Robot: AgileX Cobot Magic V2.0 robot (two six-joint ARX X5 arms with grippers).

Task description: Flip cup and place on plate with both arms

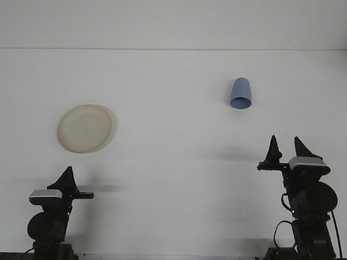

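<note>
**A bare robot test bench**

This looks like a lab setup: a plain white tabletop (173,162) runs to a blank white wall (173,24) at its far edge, with two black robot arms mounted at the near edge and no household or shop furnishings around.

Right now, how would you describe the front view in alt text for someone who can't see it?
A blue cup lies on its side far right on a white table, and a cream plate sits to the left. Two black robot arms are at the near edge; the right pincer is open, ahead of the left pincer.
</note>
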